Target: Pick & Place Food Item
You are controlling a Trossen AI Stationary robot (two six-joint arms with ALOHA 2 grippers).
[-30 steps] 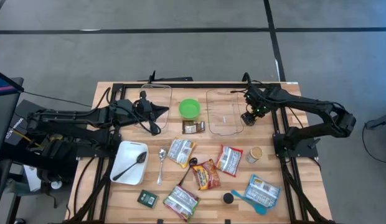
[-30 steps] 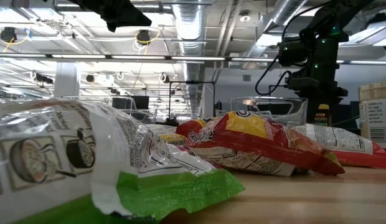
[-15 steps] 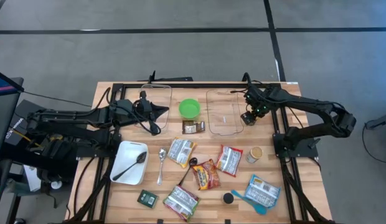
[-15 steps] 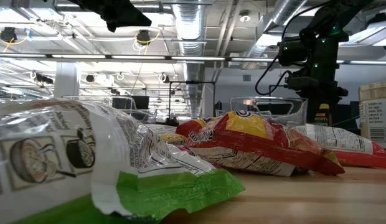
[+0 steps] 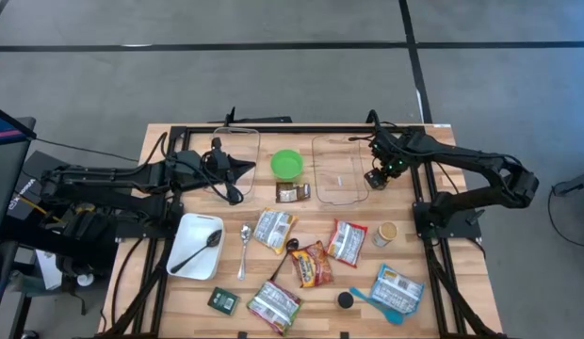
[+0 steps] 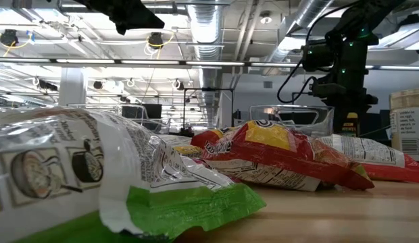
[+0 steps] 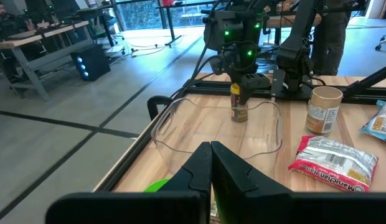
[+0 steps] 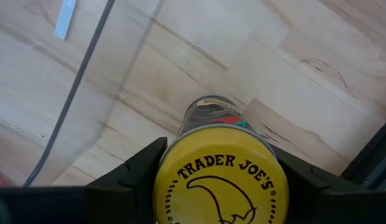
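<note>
A small spice jar with a yellow lid point(image 8: 218, 177) is in my right gripper point(image 5: 375, 177), which is shut on it just right of a clear plastic tub point(image 5: 337, 171) at the table's far right. The jar also shows under that gripper in the left wrist view point(image 7: 240, 107) and in the low view point(image 6: 349, 125). My left gripper point(image 7: 210, 152) is shut and empty, level above the table's far left, near a second clear tub point(image 5: 237, 151). My right gripper pinches the jar's yellow lid point(image 8: 174, 171) between its two fingers point(image 8: 127, 171), one on each side. The fingers come from above, pointing down. The jar is upright below them; whether its bottom rests on the table I cannot tell.
A green bowl point(image 5: 286, 165) and a small dark packet point(image 5: 293, 193) lie between the tubs. Several snack packets point(image 5: 313, 264) lie mid-table, with a labelled jar with a tan lid, a white tray holding a spoon point(image 5: 184, 268) and loose spoons point(image 5: 244, 250). Black frame rails point(image 5: 419, 202) border both sides.
</note>
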